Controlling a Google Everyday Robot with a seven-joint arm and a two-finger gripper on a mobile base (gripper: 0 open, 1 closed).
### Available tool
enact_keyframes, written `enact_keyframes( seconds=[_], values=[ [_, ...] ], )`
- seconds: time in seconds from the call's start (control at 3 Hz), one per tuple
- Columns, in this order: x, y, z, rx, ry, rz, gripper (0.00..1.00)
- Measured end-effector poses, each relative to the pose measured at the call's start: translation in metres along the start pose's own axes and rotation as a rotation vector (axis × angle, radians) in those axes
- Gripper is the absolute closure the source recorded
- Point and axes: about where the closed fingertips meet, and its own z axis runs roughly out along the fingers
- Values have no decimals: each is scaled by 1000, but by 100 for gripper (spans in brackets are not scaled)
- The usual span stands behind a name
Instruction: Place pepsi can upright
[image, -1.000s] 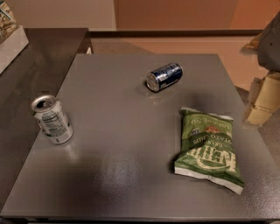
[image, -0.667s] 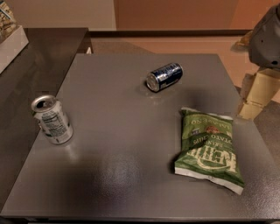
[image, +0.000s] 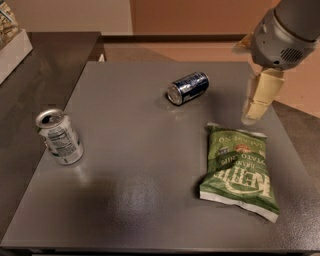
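Note:
The pepsi can (image: 188, 87) is dark blue with white markings and a silver end. It lies on its side on the grey table (image: 130, 180), toward the far middle, with its silver end facing front left. My gripper (image: 253, 111) hangs from the grey wrist at the upper right. It is over the table's right part, to the right of the can and apart from it, just beyond the chip bag. Nothing shows in it.
A silver-white can (image: 59, 136) with a nutrition label stands upright near the table's left edge. A green chip bag (image: 240, 170) lies flat at the front right. A dark counter (image: 45, 65) adjoins at the left, with a white box (image: 12, 47) on it.
The arm has come further into view from the right edge, and the gripper has moved left over the table toward the pepsi can. The objects on the table have not moved.

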Motion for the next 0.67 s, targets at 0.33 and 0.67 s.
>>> enact_keyframes(
  seconds=[0.33,0.67],
  values=[
    [-12,-27,23,-21,-20,-77,0],
    [-24,-57,49,-41,-19,-166,0]
  ],
)
